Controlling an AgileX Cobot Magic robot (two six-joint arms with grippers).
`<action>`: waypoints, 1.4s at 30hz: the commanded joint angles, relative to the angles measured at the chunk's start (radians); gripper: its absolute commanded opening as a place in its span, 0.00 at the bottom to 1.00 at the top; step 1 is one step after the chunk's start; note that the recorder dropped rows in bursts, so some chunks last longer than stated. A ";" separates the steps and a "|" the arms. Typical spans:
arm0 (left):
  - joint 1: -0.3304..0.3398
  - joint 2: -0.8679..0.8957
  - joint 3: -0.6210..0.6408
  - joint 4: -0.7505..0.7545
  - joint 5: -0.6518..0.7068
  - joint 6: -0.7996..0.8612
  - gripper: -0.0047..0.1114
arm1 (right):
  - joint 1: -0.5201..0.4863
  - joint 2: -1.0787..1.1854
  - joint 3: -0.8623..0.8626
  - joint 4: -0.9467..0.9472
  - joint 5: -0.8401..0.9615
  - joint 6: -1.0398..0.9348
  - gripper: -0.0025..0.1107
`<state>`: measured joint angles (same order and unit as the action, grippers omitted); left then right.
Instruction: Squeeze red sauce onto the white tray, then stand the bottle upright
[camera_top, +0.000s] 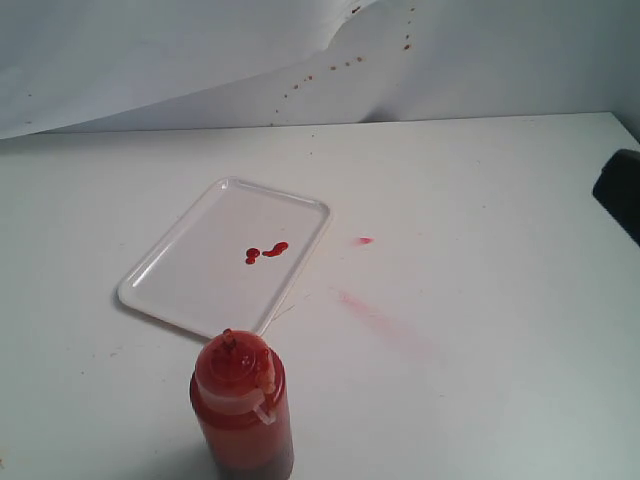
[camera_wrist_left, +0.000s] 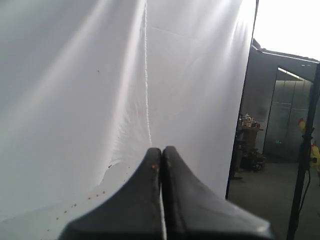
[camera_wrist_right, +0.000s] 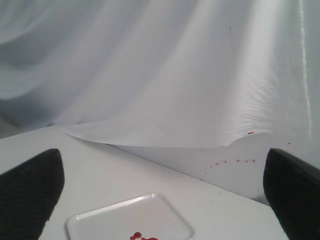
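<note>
The red squeeze bottle (camera_top: 243, 412) stands upright near the table's front edge, nozzle up with its tethered cap hanging at the side. Behind it lies the white tray (camera_top: 190, 275) with a few small blobs of red sauce (camera_top: 266, 252) near its middle; the tray (camera_wrist_right: 95, 225) and sauce (camera_wrist_right: 141, 236) also show in the right wrist view. My right gripper (camera_wrist_right: 162, 192) is open, well above and back from the tray; a dark part of that arm (camera_top: 620, 192) shows at the right edge. My left gripper (camera_wrist_left: 161, 151) is shut on nothing, pointing at the white backdrop.
A faint pink smear (camera_top: 385, 325) and a small pink spot (camera_top: 364, 241) mark the table right of the tray. Tiny brownish-red specks (camera_top: 335, 68) dot the white backdrop cloth behind the table.
</note>
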<state>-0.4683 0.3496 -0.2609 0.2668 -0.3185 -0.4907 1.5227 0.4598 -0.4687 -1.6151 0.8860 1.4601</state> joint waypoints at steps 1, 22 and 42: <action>-0.001 -0.001 0.005 0.039 -0.018 -0.001 0.04 | 0.002 -0.002 0.007 -0.021 -0.007 0.006 0.95; 0.195 -0.320 0.007 0.060 0.541 -0.133 0.04 | 0.002 -0.002 0.007 -0.021 -0.005 0.006 0.95; 0.329 -0.344 0.182 -0.305 0.628 0.543 0.04 | 0.004 -0.002 0.005 -0.013 -0.033 0.007 0.95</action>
<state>-0.1430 0.0060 -0.1071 0.0000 0.3212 0.0000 1.5227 0.4598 -0.4687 -1.6220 0.8564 1.4643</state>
